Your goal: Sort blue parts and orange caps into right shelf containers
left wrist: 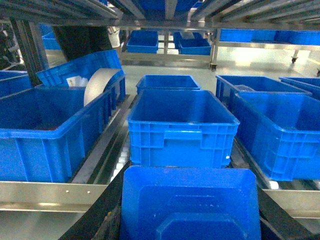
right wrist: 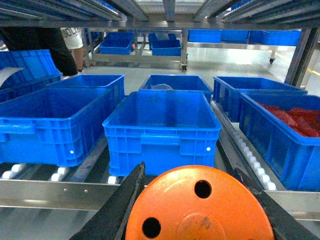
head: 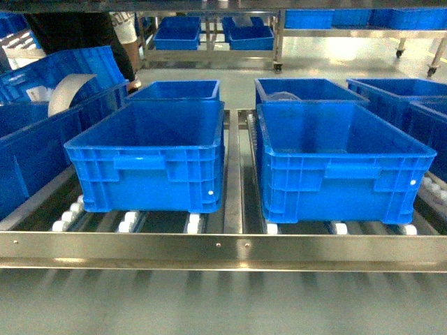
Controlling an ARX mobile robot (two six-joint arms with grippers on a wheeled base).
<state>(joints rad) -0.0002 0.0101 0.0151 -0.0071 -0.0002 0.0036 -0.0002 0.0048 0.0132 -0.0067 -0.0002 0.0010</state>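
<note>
A dark blue part (left wrist: pixel 190 205), blocky with stepped faces, fills the bottom of the left wrist view, and my left gripper (left wrist: pixel 192 180) is shut on it. My right gripper (right wrist: pixel 191 172) is shut on an orange cap (right wrist: pixel 200 210), a round disc face with two holes showing. Both grippers hang in front of the shelf rail, and neither appears in the head view. Two bright blue crates stand side by side on the roller shelf, the left crate (head: pixel 147 178) and the right crate (head: pixel 342 181). Both look empty. One crate (left wrist: pixel 182 137) lies straight ahead of the blue part, another (right wrist: pixel 162 142) ahead of the cap.
A steel rail (head: pixel 223 244) runs along the shelf front. More blue crates stand behind and beside. A tilted crate at the left holds a white roll (head: pixel 70 91). A crate at the far right holds red items (right wrist: pixel 295 120). A person (head: pixel 84 31) stands at the back left.
</note>
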